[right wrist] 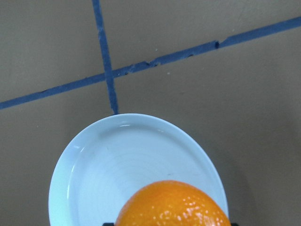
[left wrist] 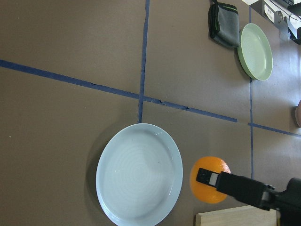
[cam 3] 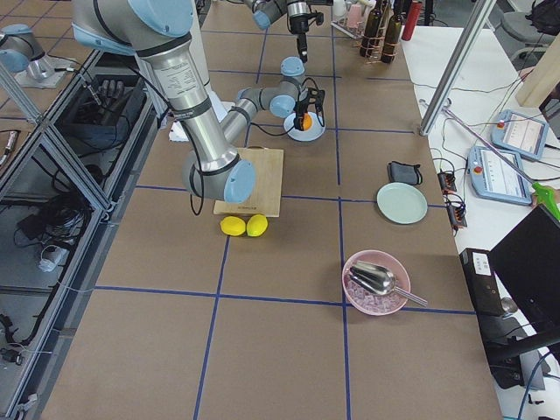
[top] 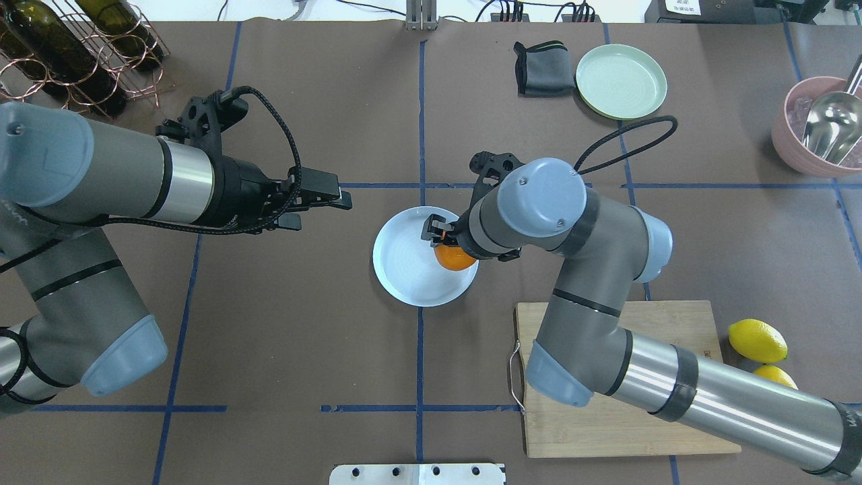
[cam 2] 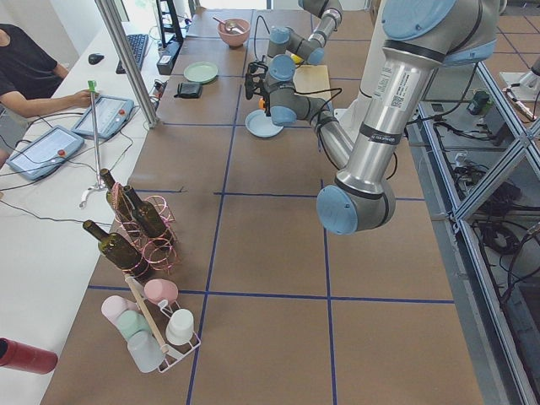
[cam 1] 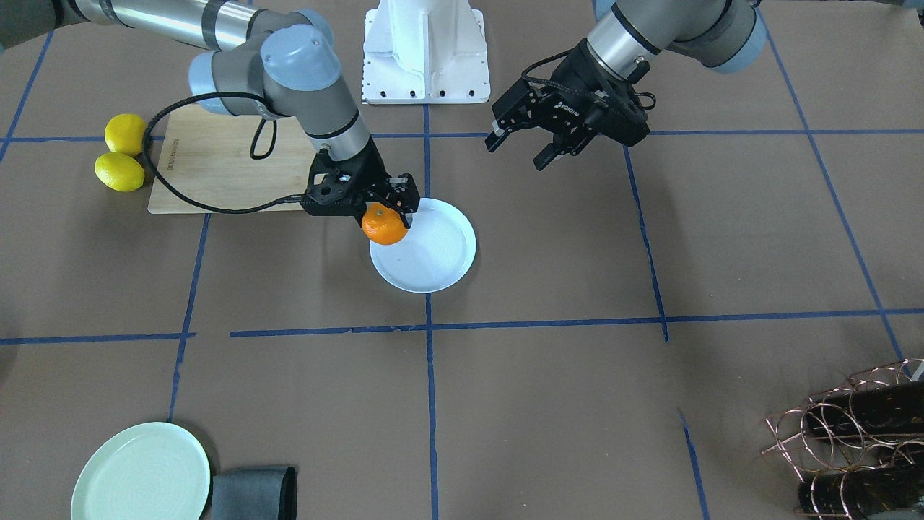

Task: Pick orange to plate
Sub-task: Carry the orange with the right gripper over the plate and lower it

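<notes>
The right fingers (cam 1: pixel 406 204) pinch the orange (cam 1: pixel 385 225) from either side and hold it off the worktop (cam 1: pixel 577 404). The plate (cam 1: pixel 433 253) lies just below them, with most of its bare surface stretching ahead of the fingertips. The orange looks to hang over the plate's near rim rather than its middle. In the left wrist view it even shows just outside that rim, so I cannot tell how far over the plate it really is.

That is the main risk: if the fingers let go here, a round fruit could land on the raised rim and roll back onto the worktop, toward the board (cam 1: pixel 216 166) behind the fingers. A release from too high could do the same by bouncing the orange out. Carrying it further ahead, toward the plate's centre, and lowering it before spreading the fingers would seem safer.

The left fingers (cam 1: pixel 546 154) are spread, hold nothing and hover well apart on the far side of the plate — not in the way. Two lemons (cam 1: pixel 121 153) sit beyond the board, well behind the right fingers. A green plate (cam 1: pixel 141 473) touching a grey cloth (cam 1: pixel 254 493), and a bottle rack (cam 1: pixel 852 426), lie far off. Nothing stands between the orange and the plate.
</notes>
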